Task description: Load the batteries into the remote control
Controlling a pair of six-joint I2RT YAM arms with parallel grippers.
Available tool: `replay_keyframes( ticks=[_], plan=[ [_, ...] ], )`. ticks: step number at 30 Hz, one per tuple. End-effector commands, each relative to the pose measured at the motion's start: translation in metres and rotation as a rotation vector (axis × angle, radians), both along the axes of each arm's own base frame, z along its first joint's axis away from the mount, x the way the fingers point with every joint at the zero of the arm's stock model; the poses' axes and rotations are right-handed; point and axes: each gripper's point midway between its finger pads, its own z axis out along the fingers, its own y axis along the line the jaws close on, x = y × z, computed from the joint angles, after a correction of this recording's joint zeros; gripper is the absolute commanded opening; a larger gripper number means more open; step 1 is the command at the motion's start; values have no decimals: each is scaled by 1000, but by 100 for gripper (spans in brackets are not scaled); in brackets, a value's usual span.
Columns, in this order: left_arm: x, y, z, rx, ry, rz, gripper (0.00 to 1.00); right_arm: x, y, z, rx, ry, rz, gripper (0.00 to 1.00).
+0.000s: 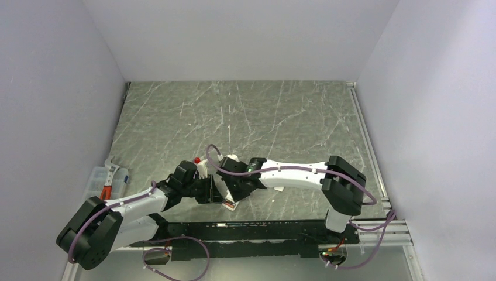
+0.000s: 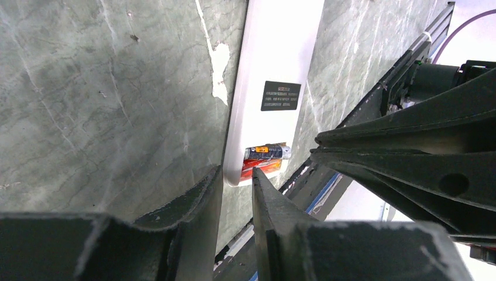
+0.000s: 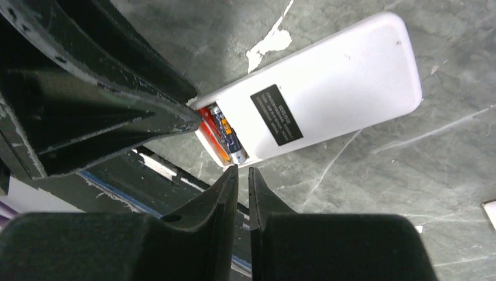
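Observation:
The remote control (image 2: 275, 52) lies back up on the marble table, its dark label (image 2: 281, 95) showing and its battery bay uncovered. In the bay lie two batteries side by side: a dark one with a silver cap (image 2: 267, 153) and a red-orange one (image 2: 261, 170). My left gripper (image 2: 237, 174) is closing at the bay-end corner of the remote. In the right wrist view the remote (image 3: 339, 76) and the batteries (image 3: 229, 137) sit just beyond my right gripper (image 3: 243, 171), which is open only a slit and empty. From above, both grippers (image 1: 217, 193) (image 1: 237, 192) meet over the remote's end (image 1: 230, 202).
A clear plastic box with tools (image 1: 108, 181) stands at the table's left edge. A small white flat piece (image 3: 490, 212) lies to the right of the remote. The black rail (image 1: 263, 228) runs along the near edge. Walls close in three sides.

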Motion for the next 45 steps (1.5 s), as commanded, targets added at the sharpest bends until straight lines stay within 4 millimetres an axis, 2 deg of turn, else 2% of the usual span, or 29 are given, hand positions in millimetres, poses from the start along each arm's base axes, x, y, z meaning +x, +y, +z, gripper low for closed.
replay_keyframes(
  ticks=[1,10,18,29,45],
  plan=[
    [8,-9,14,-33,-50,-30,30,-8,6,12,71,19,-4,15],
    [9,-11,16,-39,-51,-33,29,-23,11,5,92,70,23,18],
    [9,-10,14,-34,-50,-38,28,-21,15,-4,83,71,23,18],
    [9,-11,11,-30,-45,-45,25,-17,11,-16,27,57,17,18],
    [10,-13,10,-31,-44,-53,21,-8,17,-13,33,36,18,16]
  ],
)
